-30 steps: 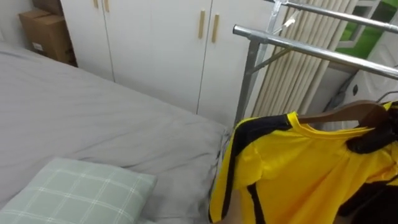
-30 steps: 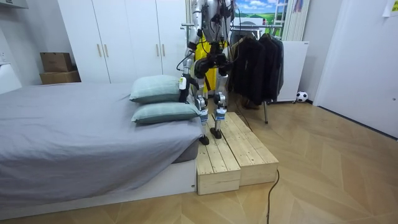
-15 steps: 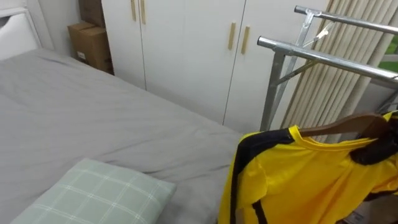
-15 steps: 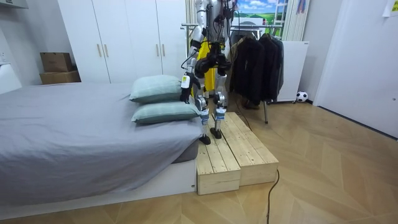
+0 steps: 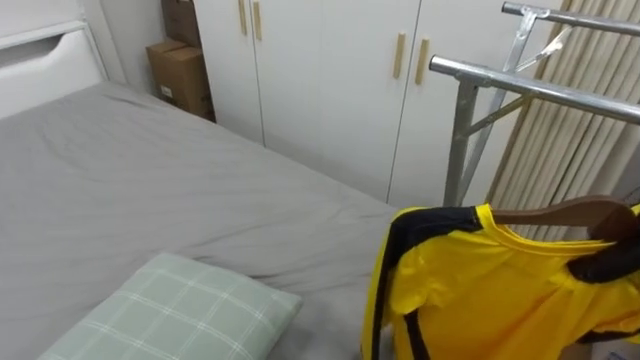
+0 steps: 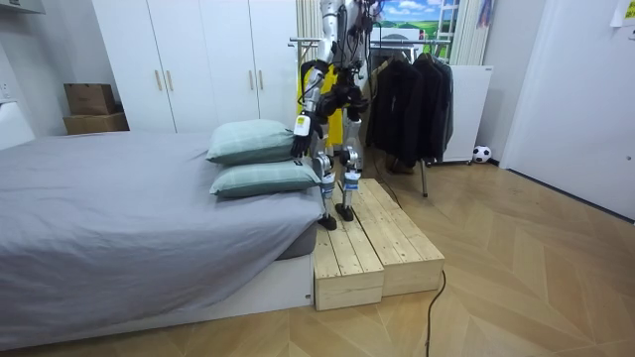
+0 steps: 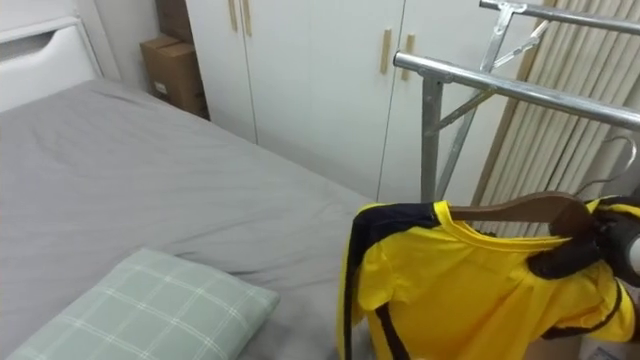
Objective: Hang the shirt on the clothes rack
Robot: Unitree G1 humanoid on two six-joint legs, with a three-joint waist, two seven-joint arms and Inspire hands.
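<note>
Beside the bed (image 5: 150, 180), at its pillow end, the robot's right hand (image 7: 572, 258) is curled round a wooden hanger (image 7: 510, 211) carrying a yellow shirt (image 7: 450, 290), held just below the rack (image 5: 520, 87) rail. Its left hand (image 6: 300, 126) hangs at its side. The shirt looks light and limp, so the stiff hanger, near its hook, seems the surest hold.

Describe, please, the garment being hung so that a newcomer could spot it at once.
Find the silver metal clothes rail beside the white wardrobe doors, beyond the grey bed. Below it, the right robot hand holds a brown wooden hanger carrying a yellow shirt with black trim. The jackets hanging nearby are all dark.
</note>
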